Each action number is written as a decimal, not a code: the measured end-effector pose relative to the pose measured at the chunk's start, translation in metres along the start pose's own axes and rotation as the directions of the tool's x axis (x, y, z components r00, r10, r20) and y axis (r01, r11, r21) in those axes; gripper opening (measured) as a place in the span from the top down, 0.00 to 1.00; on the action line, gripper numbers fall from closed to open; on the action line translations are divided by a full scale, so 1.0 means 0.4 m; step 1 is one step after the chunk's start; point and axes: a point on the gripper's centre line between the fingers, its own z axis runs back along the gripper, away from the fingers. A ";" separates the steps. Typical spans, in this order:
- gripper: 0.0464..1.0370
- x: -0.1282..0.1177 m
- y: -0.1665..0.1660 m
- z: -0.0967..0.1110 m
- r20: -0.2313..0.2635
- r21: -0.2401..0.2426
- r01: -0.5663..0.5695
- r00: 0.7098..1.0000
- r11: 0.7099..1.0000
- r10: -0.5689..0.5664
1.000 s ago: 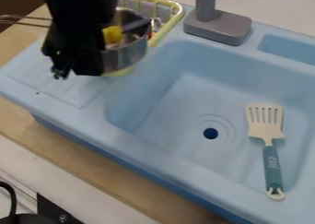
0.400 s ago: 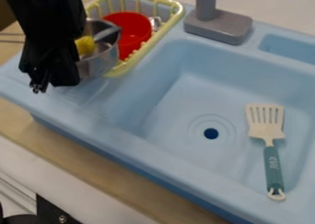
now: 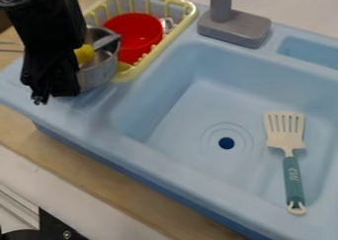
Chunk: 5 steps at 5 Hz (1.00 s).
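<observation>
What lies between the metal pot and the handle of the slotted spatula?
Between the pot and handle, the camera view shows the blue sink basin with its drain hole.

The pot (image 3: 98, 76) looks like smooth, dully shining metal, the sink (image 3: 168, 152) like smooth, softly glossy blue plastic, the dish rack (image 3: 188, 21) and red cup (image 3: 132, 31) like plastic, the faucet (image 3: 234, 27) like matt grey plastic, and the table (image 3: 109, 179) like pale wood.

A single camera looks down at a slant from above the front edge of a blue toy sink (image 3: 139, 150), taking in most of the basin at fairly close range. It faces the gray faucet (image 3: 231, 26) and yellow dish rack (image 3: 188, 17) along the far side.
</observation>
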 end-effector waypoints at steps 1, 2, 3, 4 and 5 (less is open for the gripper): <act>0.98 -0.005 0.002 -0.003 -0.001 -0.004 -0.007 1.000 1.000 0.007; 0.96 -0.005 0.004 -0.013 -0.005 -0.036 -0.045 0.999 0.998 0.045; 0.80 0.004 -0.007 -0.007 0.028 -0.058 -0.063 0.998 0.996 0.064; 0.56 -0.005 -0.011 0.020 0.051 -0.024 -0.094 0.994 0.995 0.095; 0.26 -0.012 -0.018 0.024 0.036 -0.028 -0.110 0.993 0.994 0.111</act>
